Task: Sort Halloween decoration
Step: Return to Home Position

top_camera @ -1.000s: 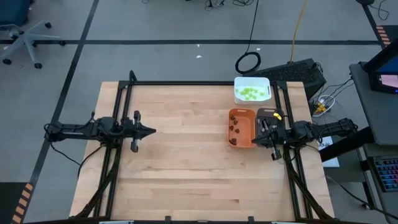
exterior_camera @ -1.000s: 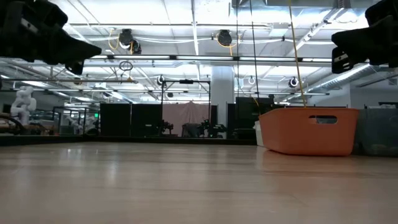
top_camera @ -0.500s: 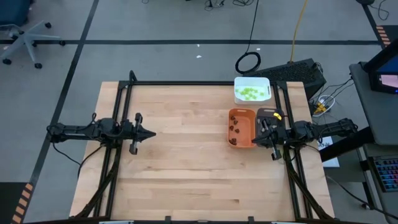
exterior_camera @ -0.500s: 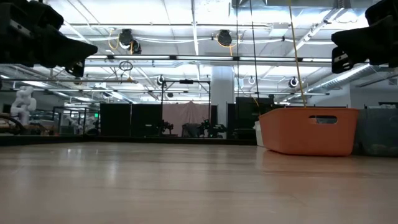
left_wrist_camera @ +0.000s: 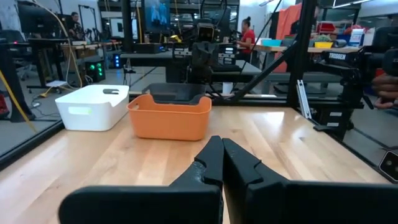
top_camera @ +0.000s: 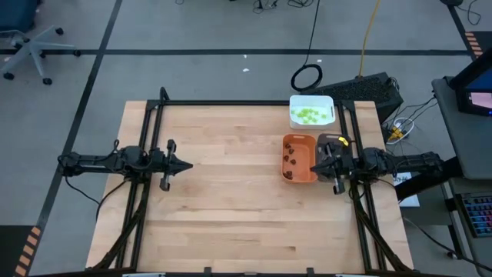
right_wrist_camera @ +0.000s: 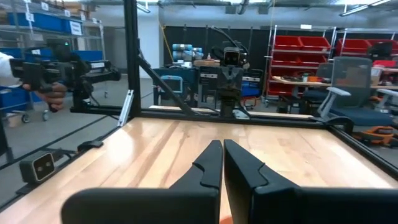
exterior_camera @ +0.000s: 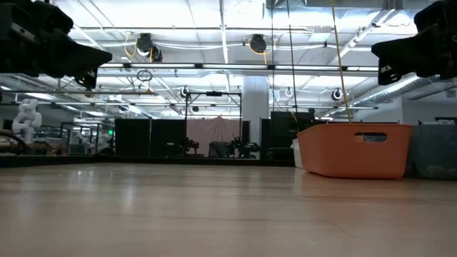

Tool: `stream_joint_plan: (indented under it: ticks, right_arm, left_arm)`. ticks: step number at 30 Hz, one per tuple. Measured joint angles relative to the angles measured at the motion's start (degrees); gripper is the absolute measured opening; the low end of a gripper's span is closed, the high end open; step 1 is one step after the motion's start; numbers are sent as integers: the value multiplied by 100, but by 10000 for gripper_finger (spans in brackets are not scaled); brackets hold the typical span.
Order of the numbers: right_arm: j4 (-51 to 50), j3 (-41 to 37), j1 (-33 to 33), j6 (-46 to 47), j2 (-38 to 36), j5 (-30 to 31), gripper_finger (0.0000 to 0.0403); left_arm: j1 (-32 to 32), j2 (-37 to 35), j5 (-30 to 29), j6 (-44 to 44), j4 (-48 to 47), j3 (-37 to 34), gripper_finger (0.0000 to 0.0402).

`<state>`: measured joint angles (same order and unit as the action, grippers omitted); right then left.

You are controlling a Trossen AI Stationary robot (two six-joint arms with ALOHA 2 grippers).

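Left gripper (top_camera: 187,163) is hovering over the left side of the table (top_camera: 231,223), its fingers (left_wrist_camera: 210,160) pressing together on nothing and pointing right across bare wood. Right gripper (top_camera: 314,167) is hanging at the right side, over the right rim of the orange tray (top_camera: 300,138), its fingers (right_wrist_camera: 212,159) likewise clenched and empty. The Halloween decoration (top_camera: 290,161) is lying sorted in the trays. The dark brown pieces (top_camera: 292,151) are sitting inside the orange tray, just left of the right gripper's tip and below it, well apart from the left gripper. The lime-green pieces (top_camera: 309,115) are resting in the white tray (top_camera: 312,98), which is sitting just beyond the orange one, near the table's far right corner and farther off than the right gripper. A grey tray (top_camera: 330,140) is showing right of the orange one, partly under the right arm, and I cannot tell what it is holding
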<state>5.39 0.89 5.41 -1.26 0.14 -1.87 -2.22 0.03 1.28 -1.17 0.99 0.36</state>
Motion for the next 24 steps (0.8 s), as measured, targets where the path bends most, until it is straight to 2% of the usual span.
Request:
stream_joint_plan:
  ticks: [10, 14, 24]
  right_arm:
    - [-185, 0, -57, 103, 0, -119, 0]
    - [-380, 0, -57, 202, 2, 72, 0]
    - [-402, 0, -57, 342, 2, 81, 0]
  left_arm:
    - [0, 0, -4, 67, -4, -4, 0]
    - [0, 0, -29, 157, -9, -4, 0]
    - [0, 0, -30, 306, -11, -7, 0]
